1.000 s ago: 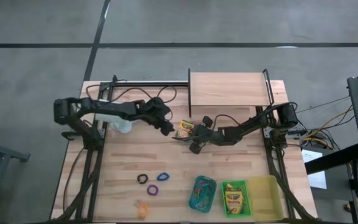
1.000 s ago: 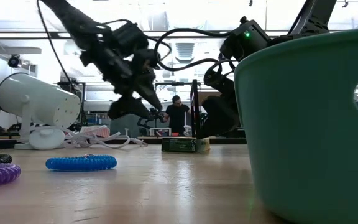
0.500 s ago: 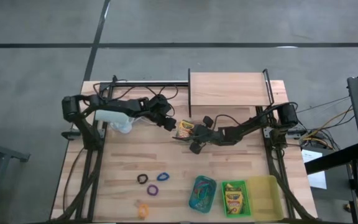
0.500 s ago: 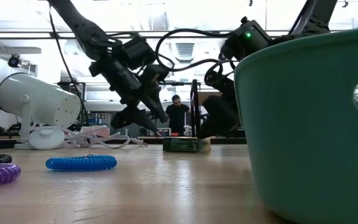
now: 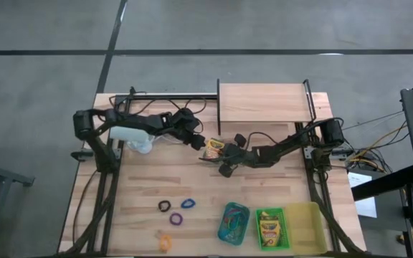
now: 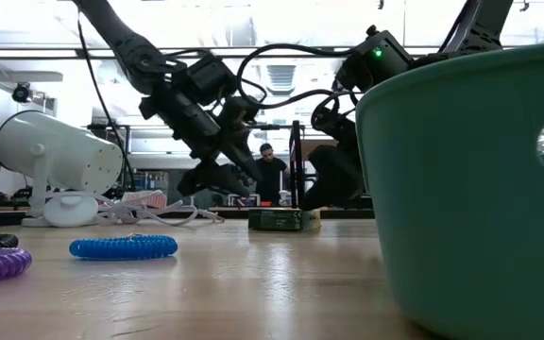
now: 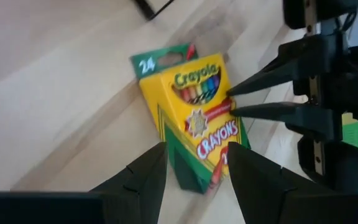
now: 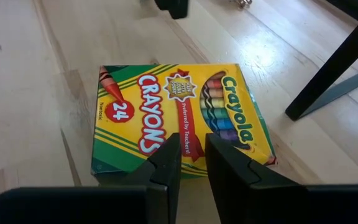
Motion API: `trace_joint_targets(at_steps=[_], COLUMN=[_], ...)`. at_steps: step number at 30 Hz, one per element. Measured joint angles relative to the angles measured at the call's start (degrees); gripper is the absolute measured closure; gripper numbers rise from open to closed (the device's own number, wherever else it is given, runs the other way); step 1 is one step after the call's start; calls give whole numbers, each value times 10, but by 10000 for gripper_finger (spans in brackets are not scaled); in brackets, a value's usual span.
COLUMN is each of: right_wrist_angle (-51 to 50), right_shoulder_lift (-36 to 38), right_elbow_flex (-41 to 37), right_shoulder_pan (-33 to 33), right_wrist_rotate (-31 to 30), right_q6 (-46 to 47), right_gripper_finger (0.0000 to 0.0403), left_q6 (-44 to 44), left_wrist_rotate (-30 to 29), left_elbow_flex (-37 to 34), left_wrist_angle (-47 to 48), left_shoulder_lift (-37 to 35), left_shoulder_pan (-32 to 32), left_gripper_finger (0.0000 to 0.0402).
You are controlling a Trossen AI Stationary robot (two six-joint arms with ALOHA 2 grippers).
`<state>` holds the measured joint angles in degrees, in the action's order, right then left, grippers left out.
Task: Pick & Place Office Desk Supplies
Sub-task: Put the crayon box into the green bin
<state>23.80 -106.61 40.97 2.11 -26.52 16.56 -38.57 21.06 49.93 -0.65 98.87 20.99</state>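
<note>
**Two grippers crowding one crayon box**

Crayola crayon box (image 5: pixel 214 148) lies flat on the bench (image 5: pixel 206 186), toward the far edge, just in front of the raised wooden shelf (image 5: pixel 265 102).

Left gripper (image 5: pixel 196 145) at the box's left side, fingers parted too narrowly to straddle it, nothing held. Right gripper (image 5: pixel 219 159) at the opposite side, fingers (image 8: pixel 166 163) narrowed to a slim gap, tips over the printed face, not gripping.

Risks, as I judge them:
- Fingertips meeting over the box; the left wrist view shows the right gripper's points already close.
- Narrow right fingers pushing the box, not pinching it, so it skids.
- A shove sideways, spoiling the left gripper's approach.
</note>
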Motion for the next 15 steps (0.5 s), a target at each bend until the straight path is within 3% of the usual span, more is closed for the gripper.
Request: trace_joint_targets(at_steps=[8, 15], right_wrist_angle=[-2, -2], right_shoulder_lift=[0, 0], right_elbow_flex=[-1, -1], right_shoulder_pan=[0, 0], right_wrist_rotate=[0, 0], right_q6=[11, 10], right_gripper_finger=[335, 335], left_q6=[-44, -52], left_wrist_rotate=[43, 40], left_elbow_flex=[1, 1], left_wrist_angle=[-45, -50], left_shoulder_lift=[64, 71], left_shoulder_pan=[2, 3], left_gripper_finger=[229, 229])
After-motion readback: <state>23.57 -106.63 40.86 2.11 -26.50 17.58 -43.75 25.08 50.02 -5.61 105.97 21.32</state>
